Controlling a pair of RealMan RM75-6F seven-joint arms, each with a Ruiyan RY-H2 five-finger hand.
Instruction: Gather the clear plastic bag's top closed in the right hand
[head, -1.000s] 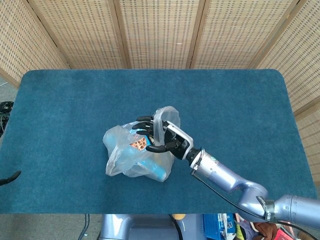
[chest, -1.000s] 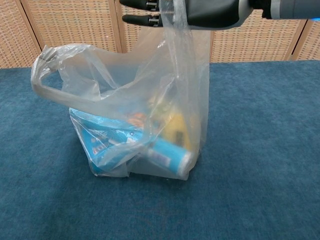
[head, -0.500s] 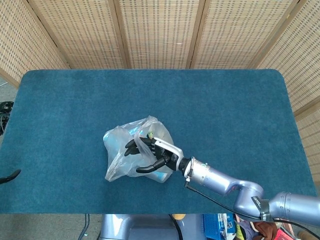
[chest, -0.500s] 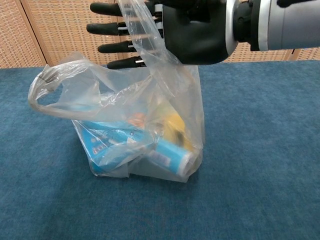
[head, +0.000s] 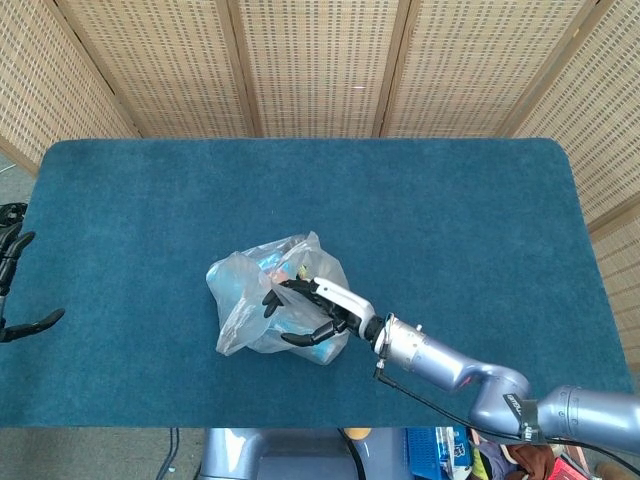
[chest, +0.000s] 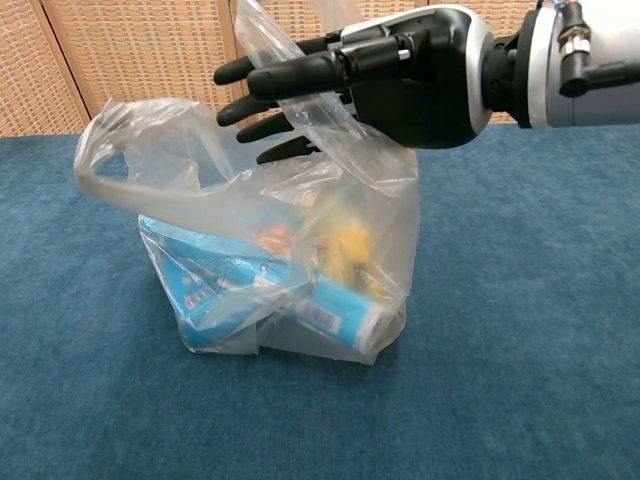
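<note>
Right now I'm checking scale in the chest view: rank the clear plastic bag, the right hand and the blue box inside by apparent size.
1. clear plastic bag
2. right hand, though nearness may inflate it
3. blue box, partly hidden

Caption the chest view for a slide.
Right hand, fingers extended, reaches over the clear plastic bag, one handle loop draped across it, on the blue carpeted table.

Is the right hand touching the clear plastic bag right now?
Touching. In the chest view a strip of the clear plastic bag drapes over the fingers of the right hand, which are spread, not closed on it.
</note>
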